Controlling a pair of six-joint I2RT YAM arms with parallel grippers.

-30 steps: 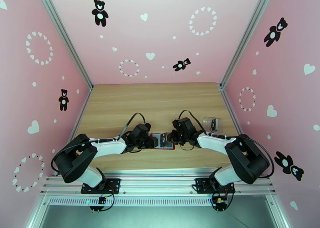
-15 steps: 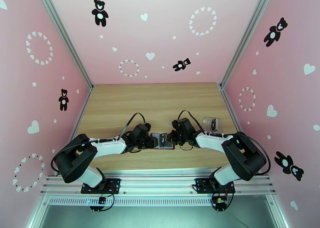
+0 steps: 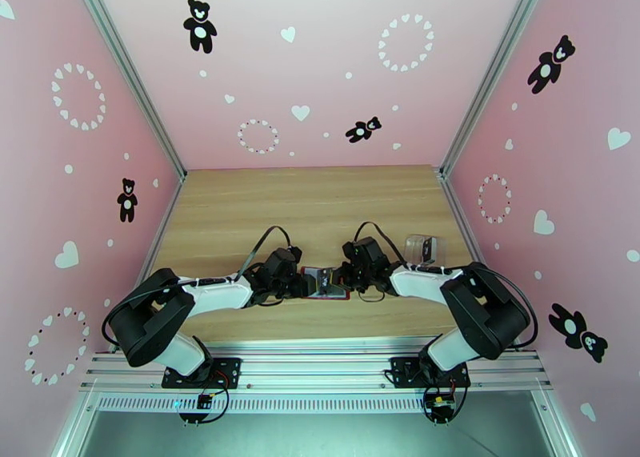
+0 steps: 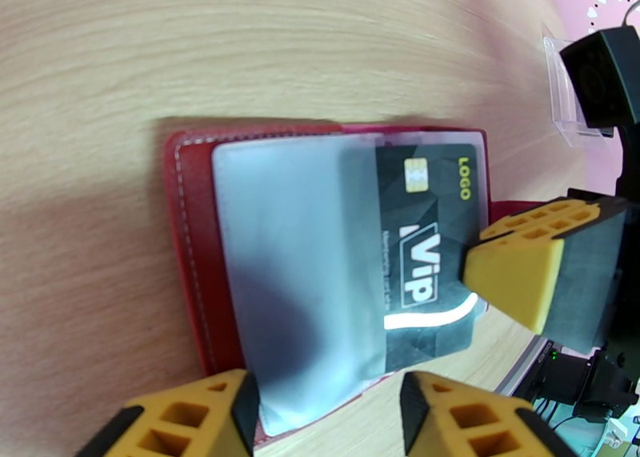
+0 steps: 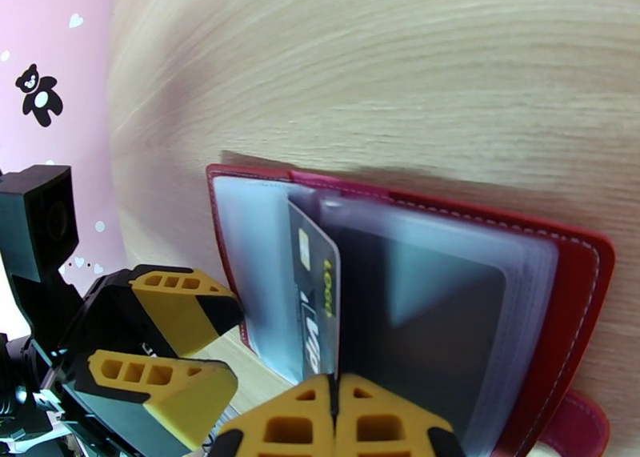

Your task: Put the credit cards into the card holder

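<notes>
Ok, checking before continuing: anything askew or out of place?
The black VIP card sits partway in a translucent sleeve of the open dark red wallet, much of it sticking out, pinched by the right hand. Nothing looks damaged.

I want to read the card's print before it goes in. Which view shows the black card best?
The left wrist view: the black card lies face-on, chip and lettering legible, partly under a clear sleeve of the card holder. The right wrist view shows the card nearly edge-on; in the top external view it is a small dark patch.
</notes>
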